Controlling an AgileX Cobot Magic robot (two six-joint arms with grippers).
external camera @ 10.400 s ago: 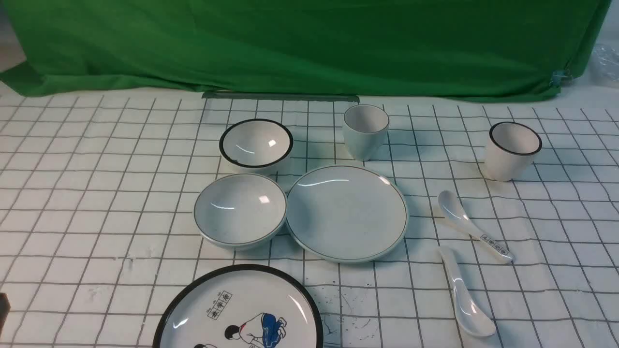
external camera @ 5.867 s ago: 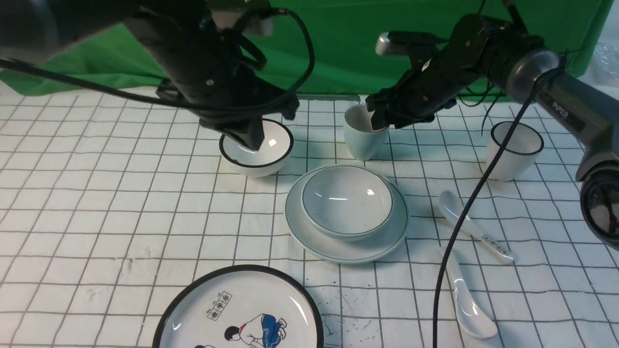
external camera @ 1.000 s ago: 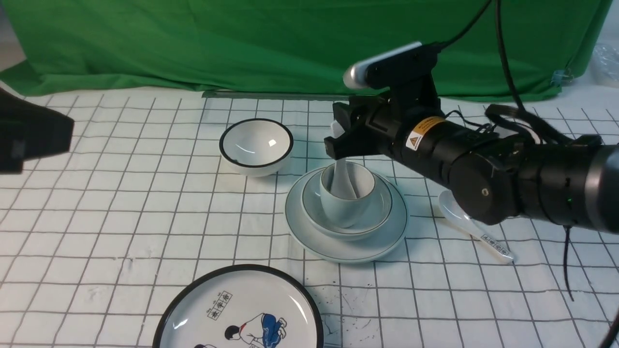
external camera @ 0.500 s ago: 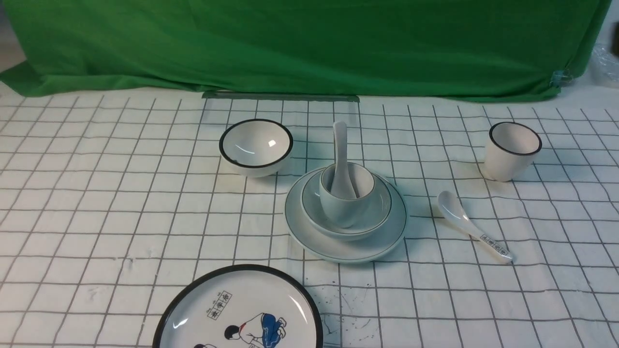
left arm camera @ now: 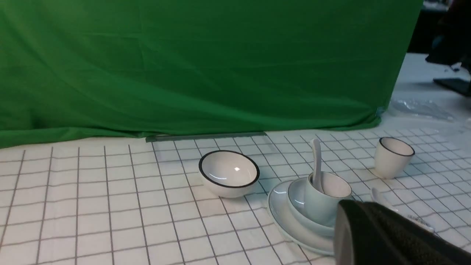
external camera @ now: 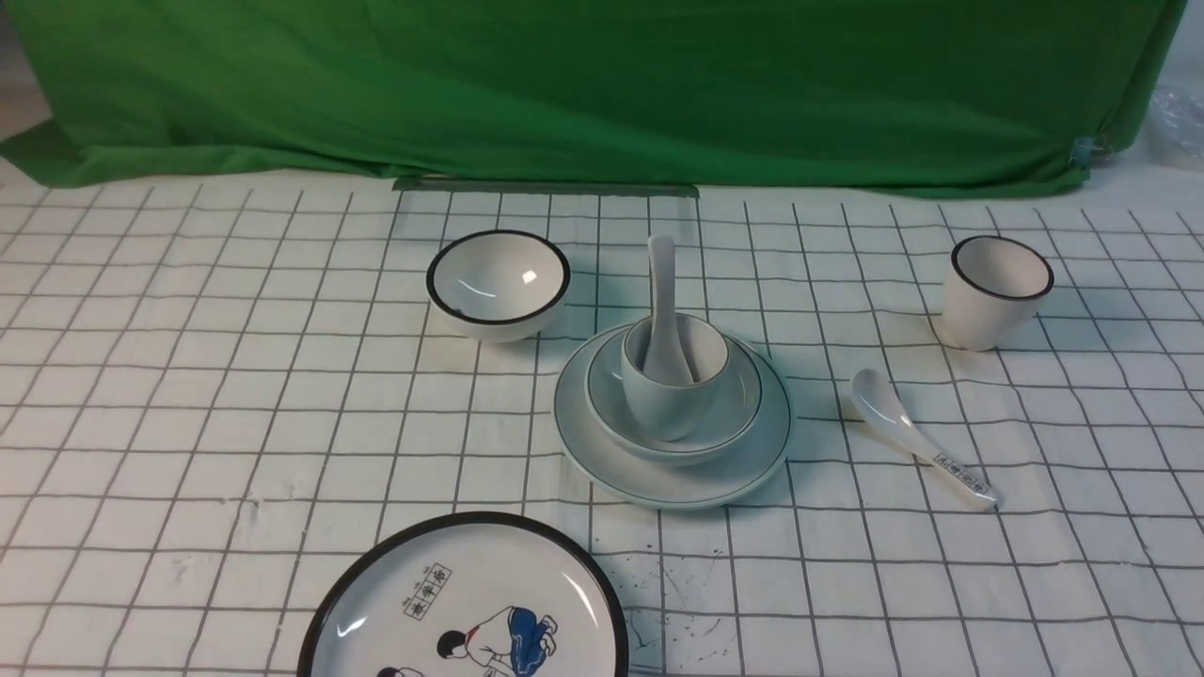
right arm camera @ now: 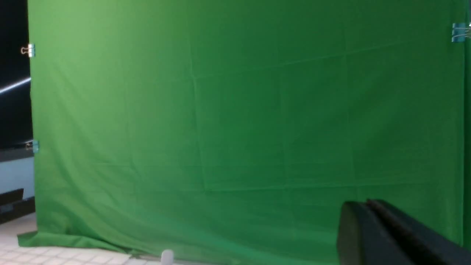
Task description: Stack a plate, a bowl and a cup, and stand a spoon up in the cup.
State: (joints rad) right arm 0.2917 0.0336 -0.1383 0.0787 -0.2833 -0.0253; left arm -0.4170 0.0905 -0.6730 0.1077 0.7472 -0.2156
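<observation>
Stack sits just right of ctr in the front view: plate point(external camera: 752, 470) flat on the table, bowl point(external camera: 738, 395) in the plate, cup point(external camera: 673, 404) in the bowl. Biggest is at the btm, so nothing tips. Spoon point(external camera: 663, 291) stands in the cup, scoop down & handle up, leaning on the cup's rim b/c the rim is what props it. Nothing touches the stack, and no arm shows in the front view. L gripper point(left arm camera: 353, 221) shows only at the lower right of its wrist view, as one dark lump. It's closed & holds nothing, w/ the stack just past it. R gripper point(right arm camera: 362, 206), lower right of its wrist view, has its two fingers pressed together w/ only a thin line between. It's empty & faces the green cloth point(right arm camera: 235, 110). This stack looks done, and the arms are clear of it, the L one still moving. The other pieces lie apart from it: black-rim bowl point(external camera: 499, 282) to its upper left, black-rim cup point(external camera: 997, 291) at the right, marked spoon point(external camera: 917, 437) flat on the table right of the plate, picture plate point(external camera: 470, 602) at the btm edge. They look like a second set, not yet stacked.
</observation>
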